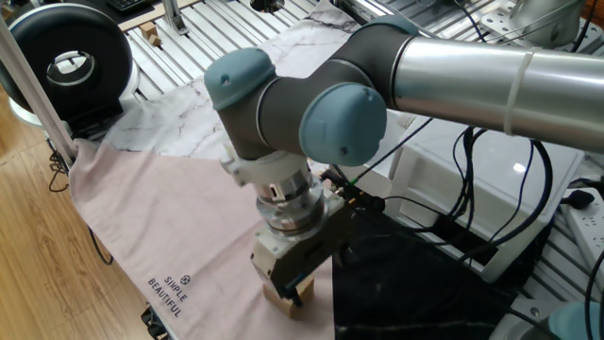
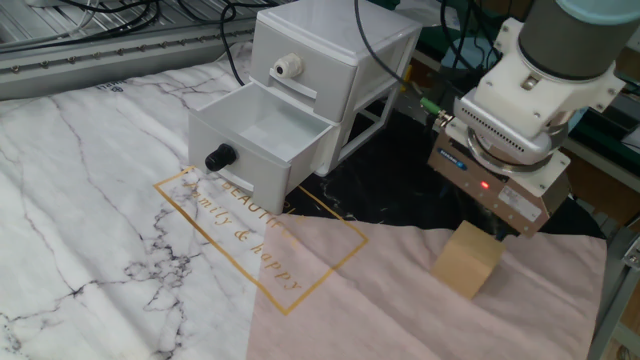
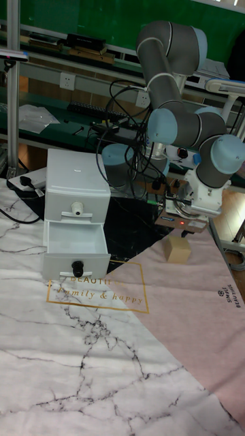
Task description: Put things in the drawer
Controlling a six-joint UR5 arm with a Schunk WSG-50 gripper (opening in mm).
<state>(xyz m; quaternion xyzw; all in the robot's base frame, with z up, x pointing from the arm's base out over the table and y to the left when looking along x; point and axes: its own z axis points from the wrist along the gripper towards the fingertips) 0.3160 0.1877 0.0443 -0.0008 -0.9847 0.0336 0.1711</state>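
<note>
Robotics lab: aluminium-slat bench [image 1: 203, 42], trailing cables [image 1: 472, 179]

The table [image 2: 60, 60] is showing bare ribbed metal slats along its far edge, and most of its top is lying under one cloth. The cloth's white marble-print section [image 2: 90, 240] with gold lettering is covering the near left part. A pale pink section [image 2: 400, 300] is adjoining it on the near right. A black marbled section [image 2: 400, 180] is lying farther back. The white cabinet [image 2: 335, 60] is standing on the far part, its lower drawer [image 2: 262, 135] pulled open. The light-tan wooden cube [image 2: 466, 262] is sitting on the pink section, right of the cabinet and well apart from it.
</note>
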